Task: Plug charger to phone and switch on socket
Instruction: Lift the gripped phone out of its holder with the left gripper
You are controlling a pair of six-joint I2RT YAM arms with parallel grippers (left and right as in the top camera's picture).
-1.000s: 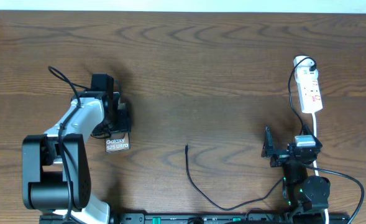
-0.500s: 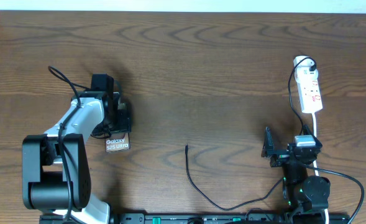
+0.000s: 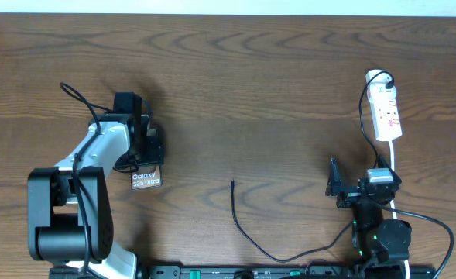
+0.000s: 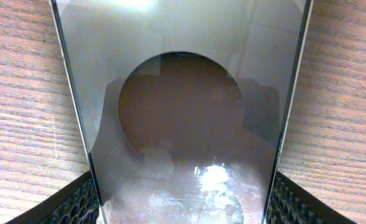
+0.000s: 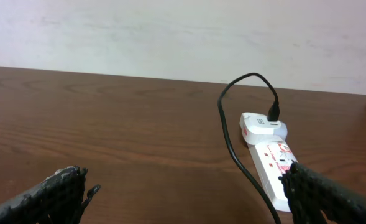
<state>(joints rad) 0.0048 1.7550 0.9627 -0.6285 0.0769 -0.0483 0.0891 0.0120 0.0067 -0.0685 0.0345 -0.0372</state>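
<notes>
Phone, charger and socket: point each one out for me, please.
phone (image 3: 146, 181), overhead view, its lettered end.
charger (image 3: 233, 185), overhead view, its free plug tip.
socket (image 3: 387, 116), overhead view, middle of its white body.

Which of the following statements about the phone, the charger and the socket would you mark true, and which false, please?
1. The fingers of the left gripper stand on either side of the phone. True.
2. The charger ends with its tip on the bare table, between the two arms. True.
3. The right gripper holds the charger. False: the right gripper is open and empty, and the cable lies apart from it.
4. The socket sits right beside the phone. False: it lies far off on the right arm's side, while the phone is under the left arm.
5. A black plug sits in the far end of the socket. False: the black plug sits in a white adapter at that end.
</notes>
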